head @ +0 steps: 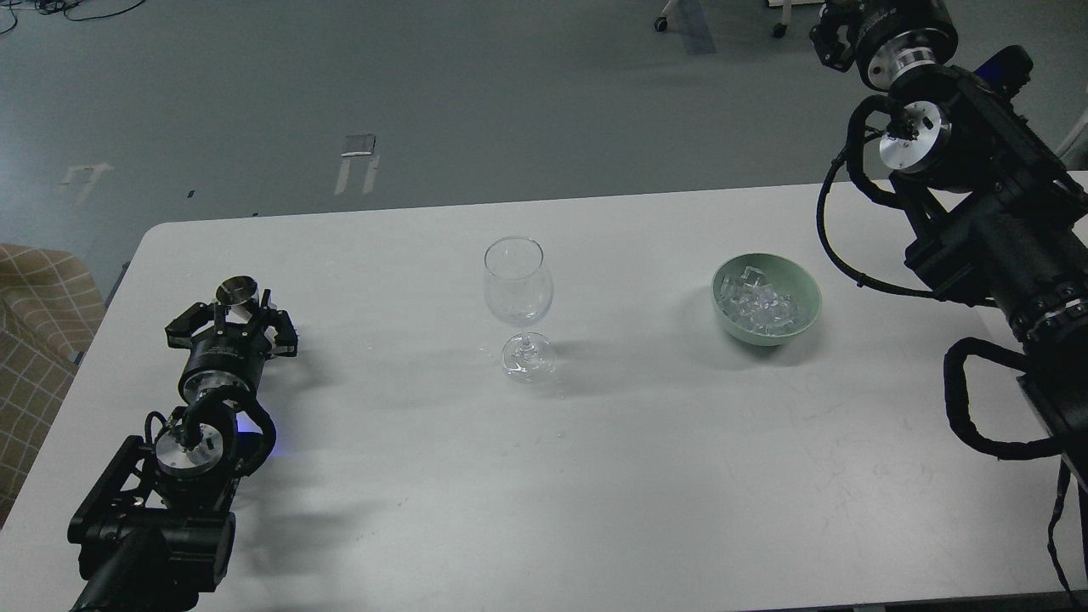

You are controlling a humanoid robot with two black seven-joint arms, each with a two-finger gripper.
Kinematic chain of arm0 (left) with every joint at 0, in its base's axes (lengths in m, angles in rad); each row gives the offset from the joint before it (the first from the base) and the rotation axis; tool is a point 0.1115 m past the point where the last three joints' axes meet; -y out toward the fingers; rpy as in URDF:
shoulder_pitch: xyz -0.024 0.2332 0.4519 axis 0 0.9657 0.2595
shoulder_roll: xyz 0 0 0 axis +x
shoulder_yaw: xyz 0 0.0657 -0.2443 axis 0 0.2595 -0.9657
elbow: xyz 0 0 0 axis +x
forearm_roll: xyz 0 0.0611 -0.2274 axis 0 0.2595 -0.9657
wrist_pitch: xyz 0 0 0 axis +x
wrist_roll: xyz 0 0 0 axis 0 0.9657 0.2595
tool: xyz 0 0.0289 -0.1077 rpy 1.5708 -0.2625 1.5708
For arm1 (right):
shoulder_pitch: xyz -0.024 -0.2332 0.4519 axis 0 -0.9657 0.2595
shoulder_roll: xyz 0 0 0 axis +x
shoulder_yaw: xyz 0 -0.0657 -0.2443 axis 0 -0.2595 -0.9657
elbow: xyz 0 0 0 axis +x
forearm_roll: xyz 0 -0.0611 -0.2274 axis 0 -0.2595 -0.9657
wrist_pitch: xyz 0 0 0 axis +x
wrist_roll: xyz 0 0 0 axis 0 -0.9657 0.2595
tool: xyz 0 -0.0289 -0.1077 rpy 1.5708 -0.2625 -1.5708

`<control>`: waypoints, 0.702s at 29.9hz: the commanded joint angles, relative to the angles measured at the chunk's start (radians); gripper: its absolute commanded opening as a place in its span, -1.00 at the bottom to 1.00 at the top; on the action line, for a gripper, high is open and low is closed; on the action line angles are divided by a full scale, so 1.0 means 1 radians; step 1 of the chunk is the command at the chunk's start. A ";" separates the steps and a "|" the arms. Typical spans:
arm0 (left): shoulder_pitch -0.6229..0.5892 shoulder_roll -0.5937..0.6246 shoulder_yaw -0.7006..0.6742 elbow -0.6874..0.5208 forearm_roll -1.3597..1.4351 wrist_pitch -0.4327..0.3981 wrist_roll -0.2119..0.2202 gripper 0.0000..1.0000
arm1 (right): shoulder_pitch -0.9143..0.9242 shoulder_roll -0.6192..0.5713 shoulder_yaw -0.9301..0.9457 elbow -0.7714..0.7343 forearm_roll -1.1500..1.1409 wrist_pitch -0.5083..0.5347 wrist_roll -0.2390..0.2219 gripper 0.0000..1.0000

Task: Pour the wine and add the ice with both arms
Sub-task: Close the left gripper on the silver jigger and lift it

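An empty clear stemmed wine glass (518, 285) stands upright at the table's middle. A pale green bowl (803, 289) to its right holds a heap of small clear ice cubes (759, 307). My left gripper (234, 313) is low over the table at the left. Its fingers stand around a small silver metal cup (237, 291), which is upright with its mouth up. My right gripper (837, 34) is raised at the top right, far above and behind the bowl. It is partly cut off by the view's edge, and its fingers cannot be told apart.
The white table (595, 476) has its rounded far-left corner near the left gripper. A tan checked seat (38, 314) stands beyond the left edge. The right arm's thick links and looping cables (977, 246) hang over the table's right end.
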 commanded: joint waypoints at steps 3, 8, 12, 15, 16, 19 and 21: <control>-0.003 0.001 -0.001 0.014 -0.002 -0.003 0.000 -0.15 | 0.000 -0.001 0.000 0.000 0.000 0.000 0.000 1.00; -0.005 0.002 -0.003 0.014 -0.006 -0.007 0.000 -0.15 | 0.001 0.001 0.000 0.000 0.000 0.000 0.000 1.00; -0.011 0.002 -0.003 0.004 -0.015 -0.024 0.000 -0.15 | 0.001 0.001 0.000 0.000 0.000 0.000 0.000 1.00; -0.017 0.004 0.002 0.000 -0.012 -0.026 0.001 -0.15 | 0.001 0.001 0.000 0.000 0.000 0.000 0.000 1.00; -0.018 0.004 0.002 0.000 -0.012 -0.027 0.001 -0.15 | 0.001 0.001 0.000 0.000 0.000 0.000 0.000 1.00; -0.023 0.005 0.004 0.000 -0.012 -0.035 0.001 -0.16 | 0.000 0.001 0.000 0.000 0.000 0.000 0.000 1.00; -0.024 0.005 0.002 0.000 -0.012 -0.037 0.001 -0.18 | 0.000 0.001 0.000 0.000 0.000 0.000 0.000 1.00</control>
